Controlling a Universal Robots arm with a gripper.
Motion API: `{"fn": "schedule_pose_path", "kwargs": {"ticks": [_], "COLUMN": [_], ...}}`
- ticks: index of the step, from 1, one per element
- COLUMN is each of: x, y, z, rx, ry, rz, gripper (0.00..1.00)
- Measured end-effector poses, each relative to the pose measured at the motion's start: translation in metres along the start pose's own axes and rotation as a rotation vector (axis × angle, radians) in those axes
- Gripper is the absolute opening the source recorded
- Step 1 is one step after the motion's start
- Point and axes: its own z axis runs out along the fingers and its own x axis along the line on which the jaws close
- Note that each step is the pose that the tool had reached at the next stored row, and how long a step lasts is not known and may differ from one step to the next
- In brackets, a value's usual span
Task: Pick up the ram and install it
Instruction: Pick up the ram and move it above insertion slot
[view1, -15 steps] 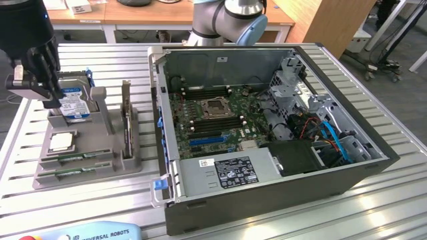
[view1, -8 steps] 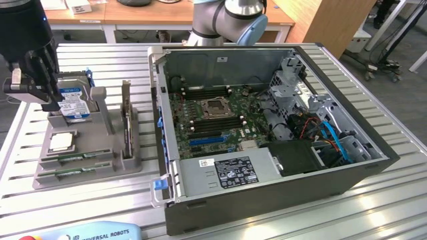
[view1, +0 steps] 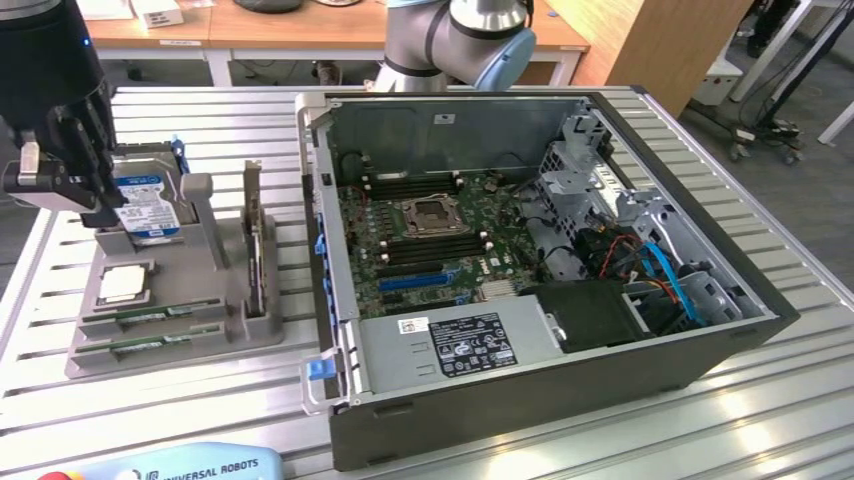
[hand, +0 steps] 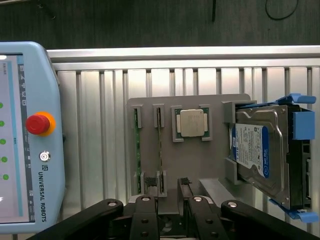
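Closest to me, the teach pendant (view1: 174, 465) lies at the table's (view1: 774, 410) edge. Just past it sits the grey fixture (view1: 200, 345), and there's the ram (view1: 150, 316), a thin green stick seated on edge in its holder. A second stick lies alongside, on the pendant side. Nothing has been lifted out yet.

Further along the fixture comes the processor chip (view1: 123, 283), then the hard drive (view1: 144, 205) standing in its blue-tabbed cradle. Above that end hangs the gripper (view1: 80, 190), pointing straight down, close beside the drive.

From the wrist view it looks down on the whole fixture (hand: 200, 160). The ram (hand: 159, 150) shows as a narrow line beside the chip (hand: 192, 122), and the drive (hand: 252, 150) is off to one side. The gripper (hand: 171, 201) has its fingers apart, with nothing between them.

So I'd call this the approach to the pick-up, with no contact made. That grab will want the fingers squared across a very thin edge, and only one stick between them, since the neighbour sits near.

Beyond, on the exterior view's right, the computer case (view1: 534, 400) lies open. The motherboard (view1: 400, 225) is bare to view, with long dark slots (view1: 407, 250) flanking the socket. Behind the case rises the arm (view1: 461, 30).
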Motion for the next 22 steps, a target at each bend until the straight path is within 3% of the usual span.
{"fn": "schedule_pose_path", "kwargs": {"ticks": [5,17,22], "x": [0.0,0.0,0.0], "y": [0.0,-0.0007,-0.0007], "z": [0.001,0.0169,0.0175], "rx": [0.0001,0.0,-0.0001], "ry": [-0.0001,0.0,0.0001], "rz": [0.0,0.0,0.0], "gripper": [0.29,0.29,0.29]}}
